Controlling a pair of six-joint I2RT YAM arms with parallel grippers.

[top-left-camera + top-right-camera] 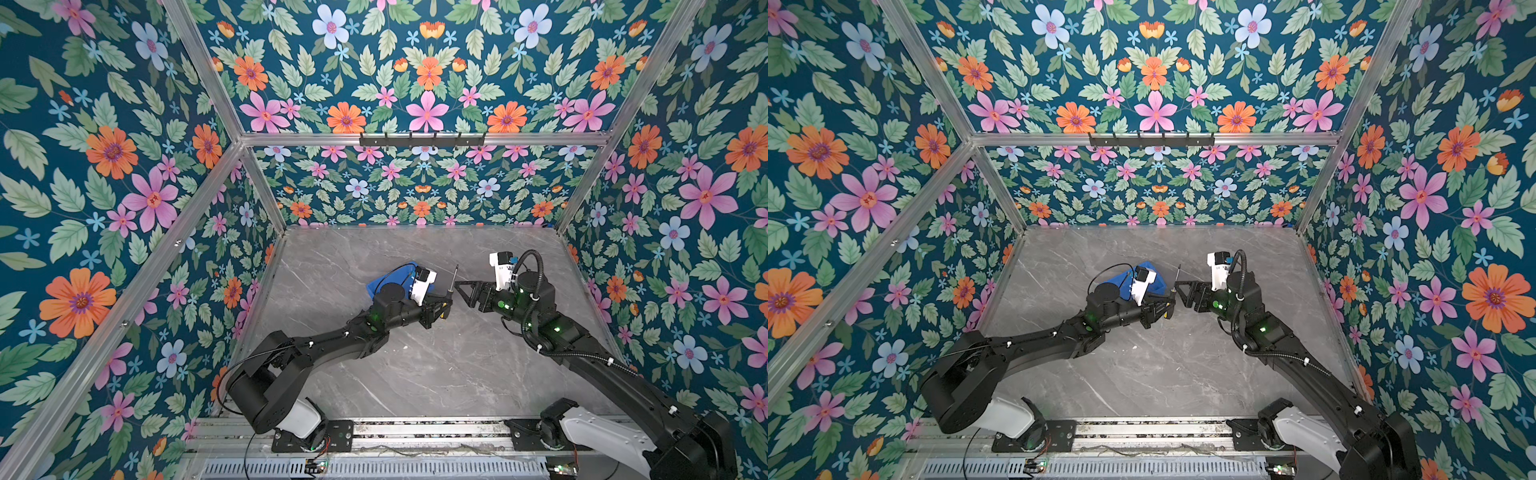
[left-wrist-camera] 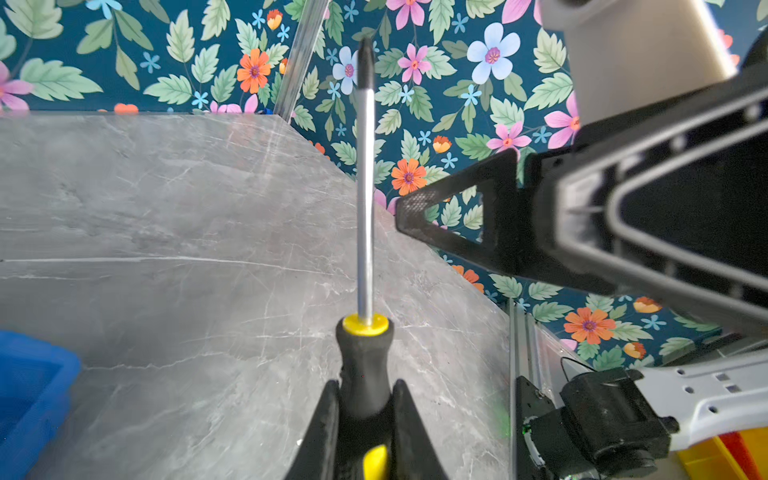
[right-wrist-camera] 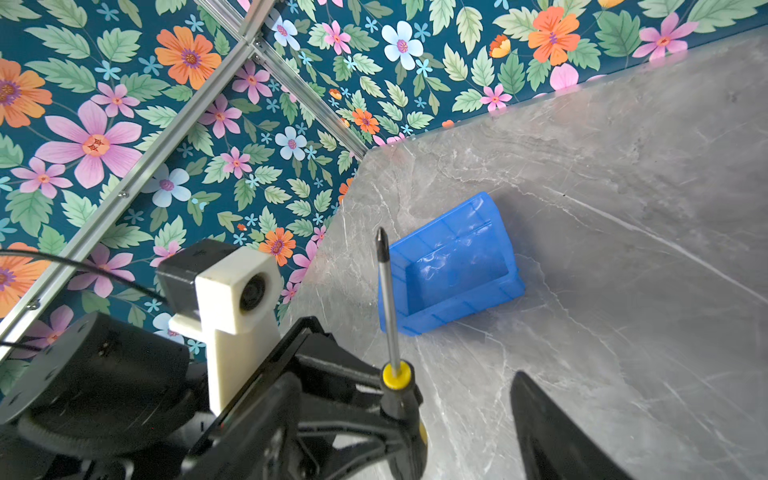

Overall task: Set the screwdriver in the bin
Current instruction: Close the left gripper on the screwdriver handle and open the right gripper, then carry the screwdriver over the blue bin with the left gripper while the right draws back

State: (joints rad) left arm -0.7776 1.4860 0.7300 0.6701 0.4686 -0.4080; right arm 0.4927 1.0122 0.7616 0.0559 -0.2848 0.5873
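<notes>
The screwdriver has a black-and-yellow handle and a thin metal shaft. My left gripper is shut on its handle, with the shaft pointing away toward the back wall. In both top views it is held above the table's middle. My right gripper is open, its fingertips just right of the screwdriver and apart from it. The blue bin sits on the table left of the screwdriver. In both top views the left wrist partly covers the bin.
The grey marble table is boxed in by floral walls on three sides. An aluminium rail carrying both arm bases runs along the front edge. A black hook rack hangs high on the back wall.
</notes>
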